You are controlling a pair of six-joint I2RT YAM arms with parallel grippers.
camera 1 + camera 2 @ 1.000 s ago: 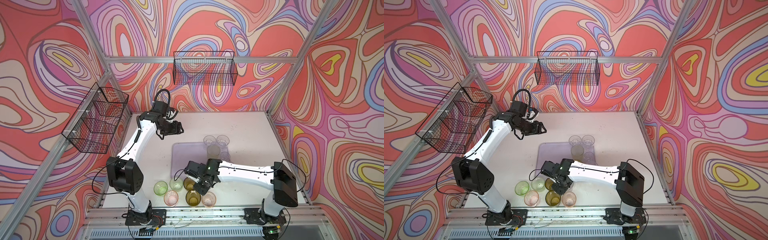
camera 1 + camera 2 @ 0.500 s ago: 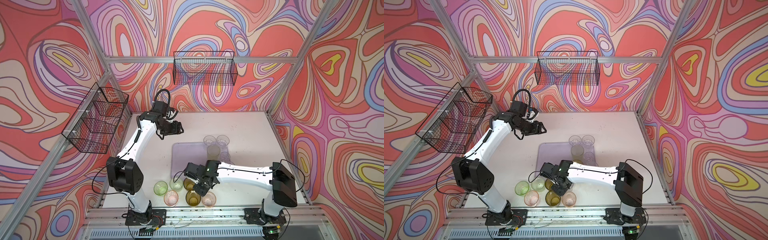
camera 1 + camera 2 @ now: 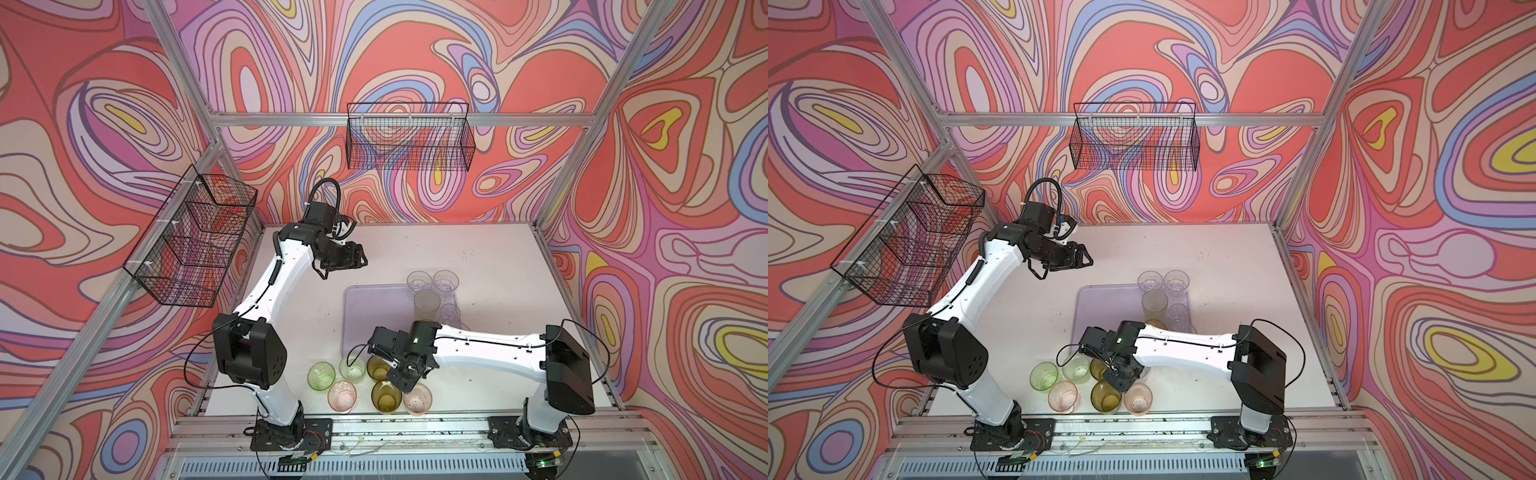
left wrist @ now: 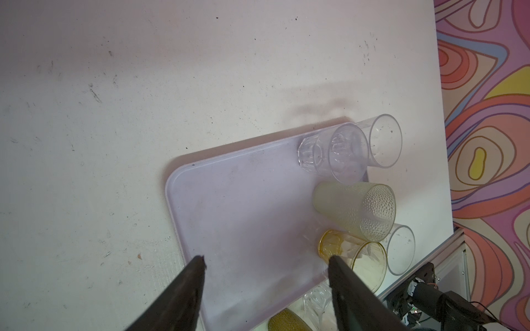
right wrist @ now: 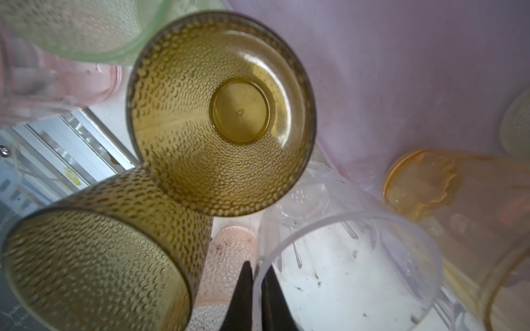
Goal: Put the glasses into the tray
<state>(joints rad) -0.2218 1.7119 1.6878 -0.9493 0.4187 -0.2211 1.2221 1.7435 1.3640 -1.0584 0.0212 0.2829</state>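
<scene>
My right gripper (image 5: 257,266) is shut on the rim of a clear glass (image 5: 358,214), one finger inside and one outside. It sits low at the table's front (image 3: 405,380), among standing glasses: two olive-brown (image 3: 385,397) (image 3: 377,368), two pink (image 3: 342,395) (image 3: 418,400), a green one (image 3: 321,375) and a pale green one (image 3: 352,368). The lilac tray (image 3: 374,307) holds clear glasses (image 3: 417,280) and a pale green glass (image 3: 427,303) along its right side. An amber glass (image 4: 352,258) stands there too. My left gripper (image 3: 360,259) (image 4: 266,259) hangs open and holds nothing, above the table beyond the tray's left corner.
Black wire baskets hang on the back wall (image 3: 409,137) and the left wall (image 3: 191,241). The metal rail (image 3: 395,428) runs just in front of the glasses. My right arm (image 3: 490,345) lies across the tray's near right corner.
My right gripper has shut on the clear glass's rim. The left arm has not moved.
</scene>
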